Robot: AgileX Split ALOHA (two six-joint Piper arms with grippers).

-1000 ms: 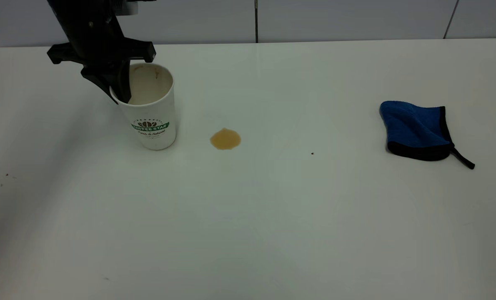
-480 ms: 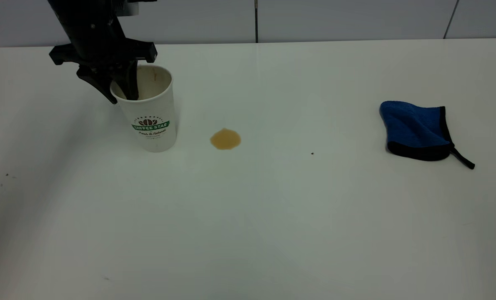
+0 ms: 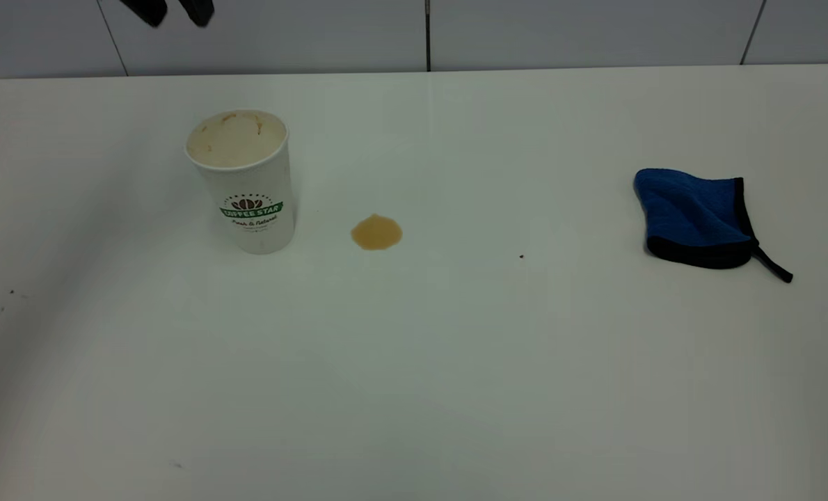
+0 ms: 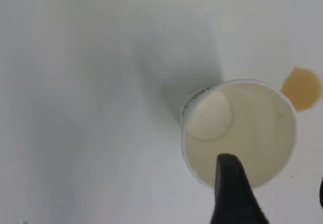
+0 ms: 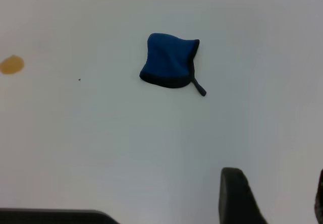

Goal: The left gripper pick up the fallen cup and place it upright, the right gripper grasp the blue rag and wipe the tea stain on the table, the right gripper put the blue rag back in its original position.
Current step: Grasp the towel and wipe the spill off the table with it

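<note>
The white paper cup (image 3: 243, 188) with its green COFFEE STAR banner stands upright on the table (image 3: 456, 390), left of the light brown tea stain (image 3: 376, 232). My left gripper (image 3: 172, 10) is open and empty, high above the cup at the top edge of the exterior view. In the left wrist view the cup's mouth (image 4: 247, 128) and the stain (image 4: 302, 88) lie below the open left gripper (image 4: 275, 193). The blue rag (image 3: 696, 217) lies flat at the far right. My right gripper (image 5: 272, 196) is open, well above the table, clear of the rag (image 5: 169, 60).
Tiny dark specks dot the table, one (image 3: 522, 256) between stain and rag. The table's back edge meets a grey wall (image 3: 525, 31). The stain also shows in the right wrist view (image 5: 11, 64).
My left gripper let go of the cup's rim and rose straight up, nearly out of the exterior view. The cup stays upright in place. Rag and stain have not moved.
</note>
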